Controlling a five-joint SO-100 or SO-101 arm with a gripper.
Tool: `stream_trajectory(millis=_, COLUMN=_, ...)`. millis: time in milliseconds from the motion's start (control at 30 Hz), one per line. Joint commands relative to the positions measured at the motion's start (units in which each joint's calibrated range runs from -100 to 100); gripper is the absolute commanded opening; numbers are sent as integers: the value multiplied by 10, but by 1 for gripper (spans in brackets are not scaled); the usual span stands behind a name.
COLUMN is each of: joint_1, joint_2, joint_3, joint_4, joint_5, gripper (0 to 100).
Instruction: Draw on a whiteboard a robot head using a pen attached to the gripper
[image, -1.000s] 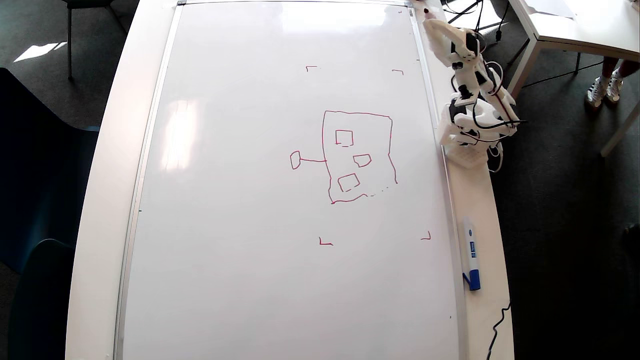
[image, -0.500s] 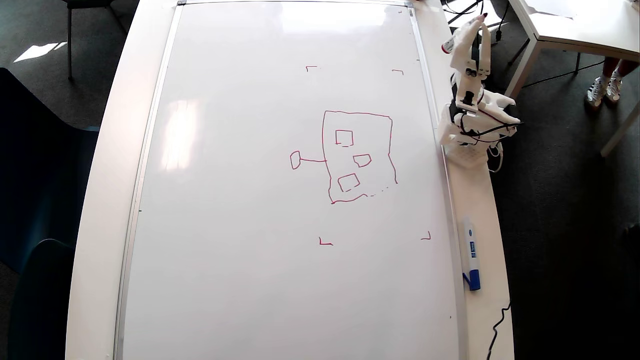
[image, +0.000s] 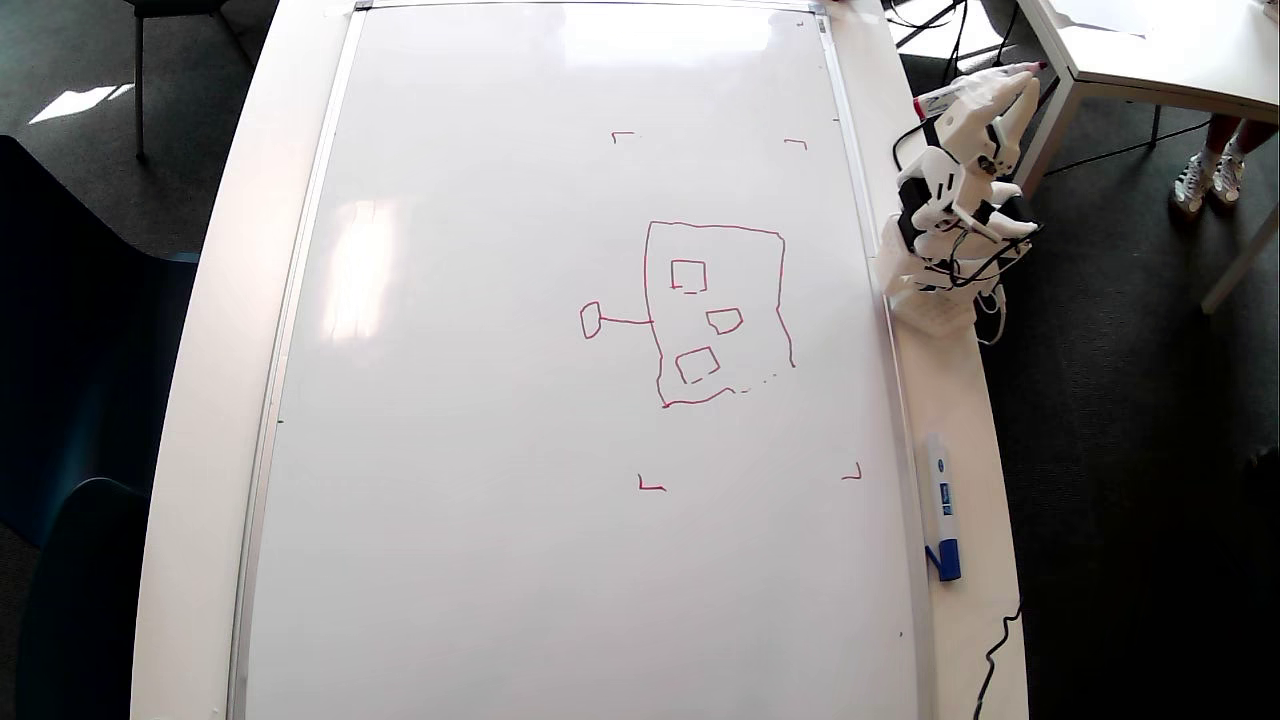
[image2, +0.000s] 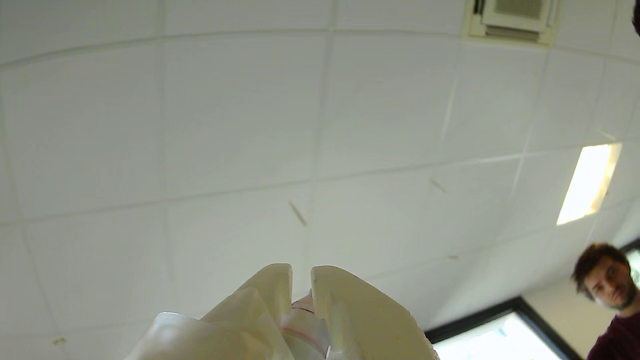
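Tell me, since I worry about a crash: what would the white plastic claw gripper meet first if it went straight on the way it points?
Likely nothing near: the white plastic claw gripper points up, clear of the glossy white whiteboard. The wrist view shows only white ceiling tiles ahead, at an unclear distance.

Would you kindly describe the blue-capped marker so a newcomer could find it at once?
In the overhead view, start at the large glossy whiteboard and follow its right silver frame downward. On the white tabletop rim beside it lies a slim white marker with a blue cap. Only this marker is blue; the gripper's pen is red-ended.
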Motion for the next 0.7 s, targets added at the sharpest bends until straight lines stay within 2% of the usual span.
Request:
stream_trajectory(millis=0, joint_1=42, joint_2=3, joint_3=3, joint_4=-8, joint_5=-18, gripper=1)
stream_trajectory(millis=167, joint_1=62, joint_2=3, joint_3=3, joint_4=-8, joint_5=-72, gripper=1)
stream_trajectory(millis=667, joint_1=58, joint_2=5, joint_3=3, joint_4=-8, joint_5=-73, gripper=1)
